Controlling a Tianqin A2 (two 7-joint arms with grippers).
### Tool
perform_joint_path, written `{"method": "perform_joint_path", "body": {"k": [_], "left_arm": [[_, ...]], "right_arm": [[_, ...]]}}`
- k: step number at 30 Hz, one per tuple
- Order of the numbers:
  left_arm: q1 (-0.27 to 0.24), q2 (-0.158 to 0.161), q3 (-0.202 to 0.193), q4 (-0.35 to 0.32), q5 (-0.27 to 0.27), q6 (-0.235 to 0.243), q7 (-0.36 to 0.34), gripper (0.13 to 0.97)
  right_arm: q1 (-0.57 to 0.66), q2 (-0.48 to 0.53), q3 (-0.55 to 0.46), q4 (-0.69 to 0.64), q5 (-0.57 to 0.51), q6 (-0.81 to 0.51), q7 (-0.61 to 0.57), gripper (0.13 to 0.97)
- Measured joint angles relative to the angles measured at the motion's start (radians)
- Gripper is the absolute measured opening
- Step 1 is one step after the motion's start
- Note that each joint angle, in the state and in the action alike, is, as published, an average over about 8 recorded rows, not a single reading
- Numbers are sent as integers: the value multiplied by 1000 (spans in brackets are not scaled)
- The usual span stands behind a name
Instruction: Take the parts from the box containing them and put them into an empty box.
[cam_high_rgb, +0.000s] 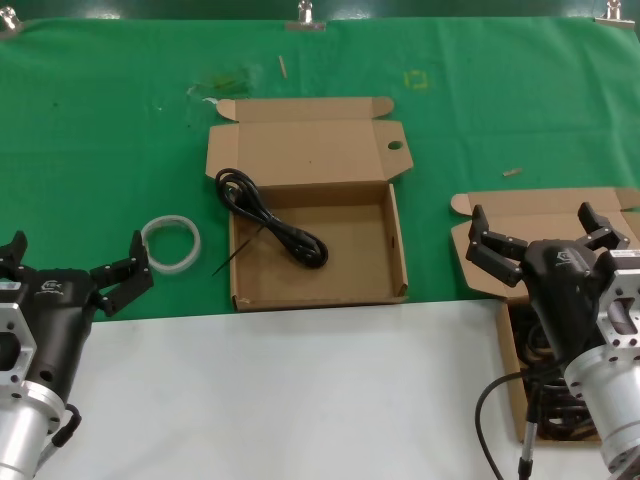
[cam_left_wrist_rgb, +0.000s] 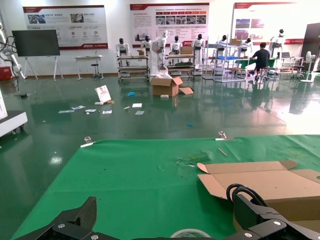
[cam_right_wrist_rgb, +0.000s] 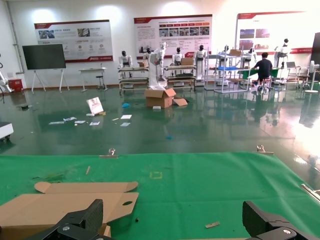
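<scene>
The box with a round hole in its lid flap (cam_high_rgb: 318, 290) lies open at the table's middle, and one coiled black cable (cam_high_rgb: 270, 220) rests inside it. That lid (cam_right_wrist_rgb: 60, 205) also shows in the right wrist view. At the right, the other brown box (cam_high_rgb: 540, 205) holds more black cables (cam_high_rgb: 545, 400), mostly hidden behind my right arm. My right gripper (cam_high_rgb: 545, 228) hangs open and empty above that box. My left gripper (cam_high_rgb: 75, 255) is open and empty at the left, near the tape ring. In the left wrist view the cable's loop (cam_left_wrist_rgb: 240, 189) shows past one fingertip (cam_left_wrist_rgb: 252, 210).
A whitish tape ring (cam_high_rgb: 171, 243) lies on the green cloth between my left gripper and the middle box. White table surface (cam_high_rgb: 300, 400) runs along the near side. Small scraps (cam_high_rgb: 512, 172) lie on the cloth farther back.
</scene>
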Motion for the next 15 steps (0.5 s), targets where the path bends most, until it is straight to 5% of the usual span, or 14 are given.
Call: {"method": "perform_joint_path", "body": {"k": [15], "left_arm": [[0, 0, 0, 0, 0, 0, 0, 966]], "right_arm": [[0, 0, 0, 0, 0, 0, 0, 966]]}}
